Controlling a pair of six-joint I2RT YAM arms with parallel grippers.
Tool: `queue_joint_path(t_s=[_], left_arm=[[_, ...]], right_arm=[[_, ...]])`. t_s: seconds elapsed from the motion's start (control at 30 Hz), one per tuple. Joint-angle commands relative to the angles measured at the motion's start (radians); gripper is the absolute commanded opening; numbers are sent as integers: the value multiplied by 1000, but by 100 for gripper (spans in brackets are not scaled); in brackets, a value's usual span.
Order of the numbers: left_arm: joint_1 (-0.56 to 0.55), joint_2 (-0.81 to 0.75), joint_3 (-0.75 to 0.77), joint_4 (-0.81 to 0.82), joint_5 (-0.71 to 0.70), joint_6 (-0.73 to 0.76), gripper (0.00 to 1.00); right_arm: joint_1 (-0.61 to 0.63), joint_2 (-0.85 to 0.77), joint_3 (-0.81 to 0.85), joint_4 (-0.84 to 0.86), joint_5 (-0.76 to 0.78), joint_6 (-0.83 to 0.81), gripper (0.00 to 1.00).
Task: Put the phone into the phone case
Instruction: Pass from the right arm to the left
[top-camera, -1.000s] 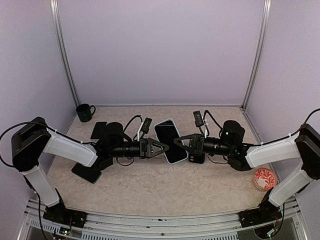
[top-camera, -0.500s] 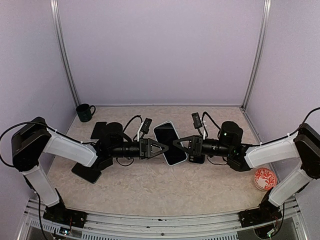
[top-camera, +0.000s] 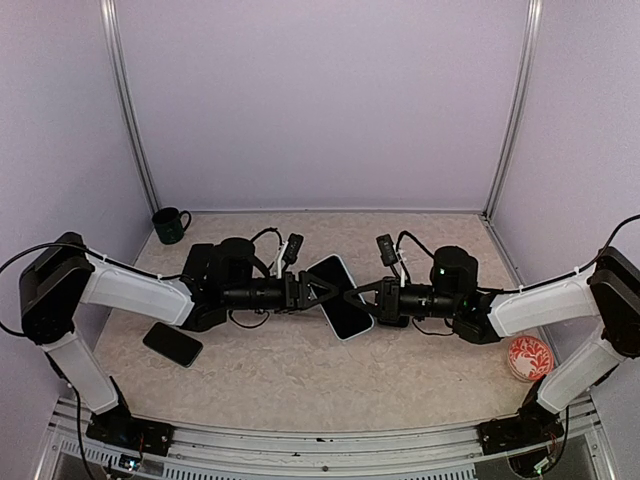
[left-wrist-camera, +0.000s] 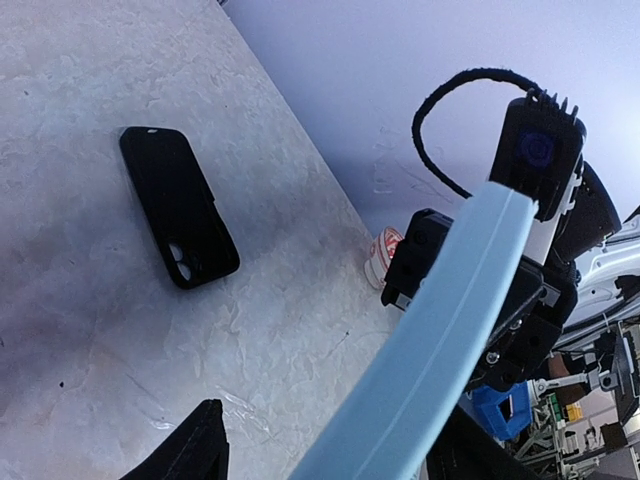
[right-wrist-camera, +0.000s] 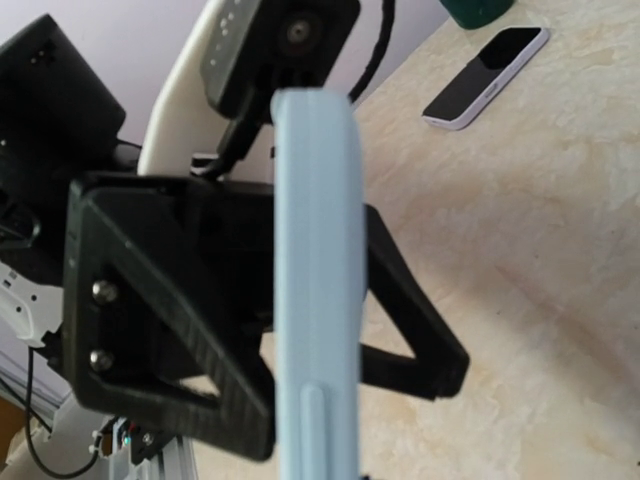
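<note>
Pinching the phone (top-camera: 338, 300) by its right edge, the right gripper (top-camera: 362, 297) has its jaws pressed together on the pale-blue rim, holding it tilted off the bench (top-camera: 300, 385); the left gripper (top-camera: 322, 292) has its jaws spread astride the opposite edge, one jaw clear of it; the black phone case (left-wrist-camera: 180, 220) lies flat on the bench, apart from the phone; a dark mug (top-camera: 170, 225) stands at the far left corner, contents unseen; a red dish (top-camera: 530, 357) sits near the right arm.

The left gripper (top-camera: 327, 292) and right gripper (top-camera: 360, 296) meet tip to tip at a tilted pale-rimmed phone (top-camera: 348, 318), with a second phone (top-camera: 173, 343), a dark mug (top-camera: 170, 225) and a red dish (top-camera: 529, 357) well apart.
</note>
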Motion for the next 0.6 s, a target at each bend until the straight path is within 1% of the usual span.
queue_joint_path(t_s=[0.0, 0.1, 0.37, 0.57], left_arm=[[11, -36, 1, 12, -14, 21, 66], [12, -36, -4, 27, -6, 20, 63], [14, -51, -51, 123, 24, -8, 40], [18, -52, -77, 190, 49, -39, 22]], right_arm=[[13, 1, 45, 48, -1, 0, 0], [14, 4, 47, 41, -2, 2, 0], [13, 30, 37, 93, -52, 49, 0], [14, 61, 39, 96, -72, 73, 0]])
